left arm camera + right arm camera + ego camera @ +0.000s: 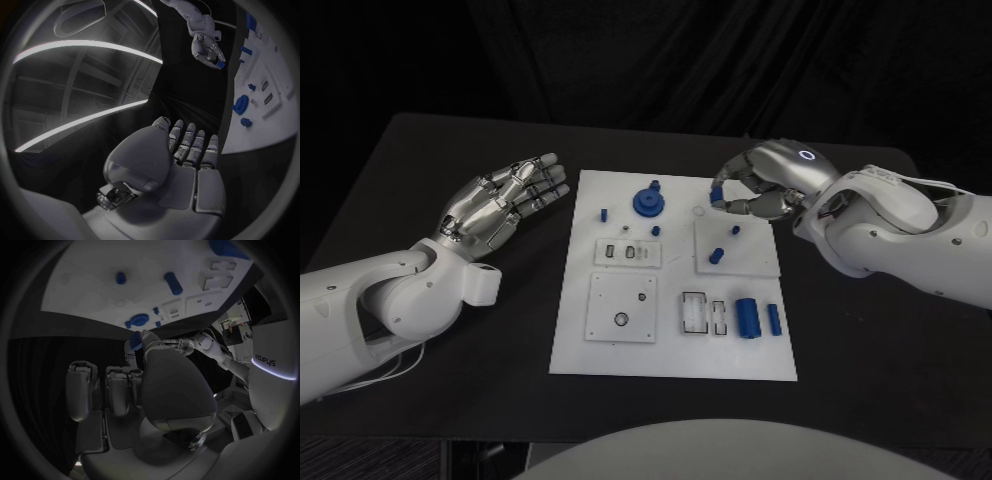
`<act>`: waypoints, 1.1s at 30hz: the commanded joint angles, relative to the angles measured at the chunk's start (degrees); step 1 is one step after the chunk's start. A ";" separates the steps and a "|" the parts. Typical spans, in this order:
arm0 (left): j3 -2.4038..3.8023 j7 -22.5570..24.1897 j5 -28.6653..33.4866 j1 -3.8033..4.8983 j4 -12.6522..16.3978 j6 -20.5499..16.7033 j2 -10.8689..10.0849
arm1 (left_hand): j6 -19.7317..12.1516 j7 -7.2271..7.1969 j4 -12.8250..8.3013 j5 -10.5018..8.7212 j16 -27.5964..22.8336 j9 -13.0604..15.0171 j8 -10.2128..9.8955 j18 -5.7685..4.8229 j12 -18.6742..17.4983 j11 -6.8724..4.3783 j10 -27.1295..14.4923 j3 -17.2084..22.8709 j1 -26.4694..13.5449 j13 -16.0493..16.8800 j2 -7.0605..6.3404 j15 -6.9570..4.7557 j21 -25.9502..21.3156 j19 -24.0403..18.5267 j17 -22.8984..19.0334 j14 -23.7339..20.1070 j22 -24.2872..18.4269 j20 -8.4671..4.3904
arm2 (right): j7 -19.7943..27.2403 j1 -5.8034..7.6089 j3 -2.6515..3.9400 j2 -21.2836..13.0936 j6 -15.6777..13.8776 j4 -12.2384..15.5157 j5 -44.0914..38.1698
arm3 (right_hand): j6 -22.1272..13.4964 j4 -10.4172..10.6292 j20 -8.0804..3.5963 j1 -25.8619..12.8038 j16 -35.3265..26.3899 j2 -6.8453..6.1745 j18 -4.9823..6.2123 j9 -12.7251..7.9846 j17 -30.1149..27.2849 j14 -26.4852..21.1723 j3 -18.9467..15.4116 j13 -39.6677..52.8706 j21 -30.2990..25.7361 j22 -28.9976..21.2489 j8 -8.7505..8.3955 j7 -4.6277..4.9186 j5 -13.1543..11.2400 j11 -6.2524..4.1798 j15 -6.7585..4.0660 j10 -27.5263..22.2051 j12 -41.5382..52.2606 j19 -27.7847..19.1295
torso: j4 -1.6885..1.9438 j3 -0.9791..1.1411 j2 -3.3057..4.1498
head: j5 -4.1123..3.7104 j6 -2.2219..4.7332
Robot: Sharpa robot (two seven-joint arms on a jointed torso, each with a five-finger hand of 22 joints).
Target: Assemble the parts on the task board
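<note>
White task board [675,345] sits mid-table, blue parts [648,201] scattered across it, biggest one at 12 o'clock. Right hand [759,185] hangs over the board's 1 o'clock corner, fingers curled; it holds a small blue part. Left hand [502,205] at 9 o'clock, off the board, fingers spread, empty.

Far right corner of task board [675,340] covered by right hand [764,182]. Pinched in those curled fingers: a small blue part. Contents of board recesses: too small to tell.
</note>
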 commanded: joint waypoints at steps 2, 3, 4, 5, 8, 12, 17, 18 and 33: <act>0.05 0.50 -0.05 -0.07 0.05 0.45 0.34 | -0.17 0.26 0.10 0.25 0.19 0.06 0.02 -0.75 -0.15 0.25 0.10 0.39 0.18 0.06 -0.18 0.42 0.31 0.38 0.07 0.00 -0.06 0.15 | -5.65 -0.55 -0.03 2.93 0.58 2.35 -2.35 | 1.08 0.18 -0.32 -0.37 0.17 -0.09 -0.34 5.85 15.09 5.95 -0.01 15.08 0.11 13.14 3.62 -1.55 0.41 0.08 -0.20 5.97 0.15 2.92 | 0.10 0.01 0.06 | 0.08 0.04; 0.05 0.47 -0.05 -0.07 0.06 0.44 0.38 | -0.17 0.26 0.10 0.25 0.19 0.06 0.02 -0.75 -0.15 0.25 0.10 0.39 0.18 0.06 -0.18 0.42 0.31 0.38 0.07 0.00 -0.06 0.15 | -6.16 -0.99 -0.03 3.88 1.15 2.65 -2.54 | 1.07 0.18 -0.32 -0.38 0.17 -0.10 -0.33 5.87 15.09 5.95 -0.01 15.08 0.10 13.14 3.63 -1.55 0.42 0.08 -0.20 5.97 0.15 2.92 | 0.06 0.02 0.04 | 0.24 0.05; 0.05 0.46 -0.05 -0.07 0.08 0.43 0.41 | -0.17 0.26 0.10 0.25 0.19 0.06 0.02 -0.75 -0.15 0.25 0.10 0.39 0.18 0.06 -0.18 0.42 0.31 0.38 0.07 0.00 -0.06 0.15 | -6.63 -1.38 -0.03 4.64 1.53 2.81 -2.82 | 1.04 0.18 -0.32 -0.40 0.17 -0.11 -0.33 5.90 15.09 5.95 -0.01 15.08 0.07 13.13 3.65 -1.54 0.45 0.09 -0.21 5.97 0.15 2.91 | 0.05 0.02 0.04 | 0.34 0.03; 0.05 0.44 -0.05 -0.07 0.11 0.41 0.43 | -0.17 0.26 0.10 0.25 0.19 0.06 0.02 -0.75 -0.15 0.25 0.10 0.39 0.18 0.06 -0.18 0.42 0.31 0.38 0.07 0.00 -0.06 0.15 | -7.12 -1.77 -0.03 5.39 1.85 2.89 -3.26 | 0.94 0.12 -0.33 -0.38 0.17 -0.14 -0.29 5.97 15.09 5.95 0.00 15.08 -0.07 13.08 3.67 -1.53 0.56 0.09 -0.21 5.97 0.15 2.84 | 0.07 0.01 0.04 | 0.35 0.03; 0.05 0.48 -0.05 -0.07 0.40 0.40 0.29 | -0.17 0.26 0.10 0.25 0.19 0.06 0.02 -0.75 -0.15 0.25 0.10 0.39 0.18 0.06 -0.18 0.42 0.31 0.38 0.07 0.00 -0.06 0.15 | -9.03 -3.09 -0.02 7.96 2.63 2.89 -5.35 | 0.78 0.02 -0.34 -0.37 0.17 -0.21 -0.29 6.10 15.09 5.95 0.00 15.08 -0.04 13.08 3.73 -1.52 0.73 0.10 -0.22 5.97 0.15 2.88 | 0.08 -0.02 0.04 | 0.46 0.02; 0.05 0.51 -0.05 -0.07 0.72 0.26 0.00 | -0.17 0.28 0.14 0.22 0.22 0.06 0.03 -0.77 -0.15 0.25 0.10 0.47 0.14 0.07 -0.21 0.43 0.33 0.41 0.08 0.02 -0.05 0.15 | -11.48 -4.37 -0.01 10.33 4.42 2.71 -6.94 | 0.66 -0.20 -0.36 -0.24 0.17 -0.29 -0.31 6.29 15.09 5.95 0.06 15.08 0.04 13.11 3.84 -1.53 0.94 0.08 -0.24 5.97 0.15 2.95 | 0.08 0.00 0.03 | 0.83 -0.07; 0.05 0.46 -0.05 -0.07 0.63 0.23 0.11 | -0.17 0.28 0.14 0.22 0.22 0.06 0.03 -0.77 -0.15 0.25 0.10 0.47 0.14 0.07 -0.21 0.43 0.33 0.41 0.08 0.02 -0.05 0.15 | -13.87 -5.25 -0.01 12.64 6.89 1.67 -7.75 | 0.53 -0.28 -0.38 -0.28 0.17 -0.34 -0.30 6.40 15.09 5.95 0.07 15.08 0.01 13.09 3.86 -1.50 1.02 0.07 -0.27 5.97 0.15 2.94 | 0.12 0.00 0.03 | 0.87 -0.23; 0.05 0.46 -0.05 -0.07 0.61 0.24 0.16 | -0.17 0.28 0.14 0.22 0.22 0.06 0.03 -0.77 -0.15 0.25 0.10 0.47 0.14 0.07 -0.21 0.43 0.33 0.41 0.08 0.02 -0.05 0.15 | -14.15 -5.35 0.00 12.93 7.15 1.48 -7.93 | 0.53 -0.28 -0.38 -0.28 0.17 -0.34 -0.30 6.40 15.09 5.95 0.07 15.08 0.01 13.09 3.86 -1.50 1.02 0.07 -0.27 5.97 0.15 2.94 | 0.12 0.00 0.03 | 0.87 -0.23; 0.05 0.24 -0.04 -0.08 0.15 0.59 0.75 | -0.16 0.30 0.17 0.21 0.23 0.06 0.04 -0.78 -0.15 0.25 0.10 0.54 0.11 0.07 -0.23 0.45 0.30 0.38 0.08 0.03 -0.07 0.15 | -19.31 -6.53 0.01 15.15 9.42 0.05 -11.09 | -0.36 -1.22 -0.40 -0.27 0.17 -0.22 -0.15 7.15 15.09 5.95 0.59 15.08 -0.52 12.89 3.76 -1.31 3.29 0.16 -0.24 5.97 0.15 2.77 | 0.08 0.01 0.05 | 1.02 -0.69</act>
